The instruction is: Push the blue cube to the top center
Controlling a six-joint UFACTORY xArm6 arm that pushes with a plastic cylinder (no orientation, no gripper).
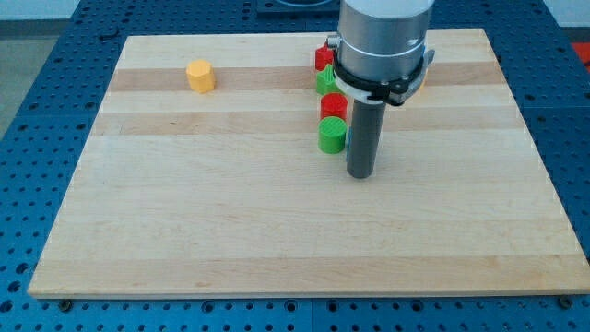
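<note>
My tip (360, 174) rests on the wooden board (184, 212), right of centre. The blue cube does not show clearly; it appears to be hidden behind the rod, just above the tip. A green cylinder (332, 136) stands directly left of the rod, close to it. The arm's grey body covers the board's upper right part.
A column of blocks runs up from the green cylinder: a red cylinder (334, 104), a green block (325, 81) and a red block (323, 57). A yellow block (199, 76) sits at the upper left. The blue and yellow blocks seen earlier at the top right are behind the arm.
</note>
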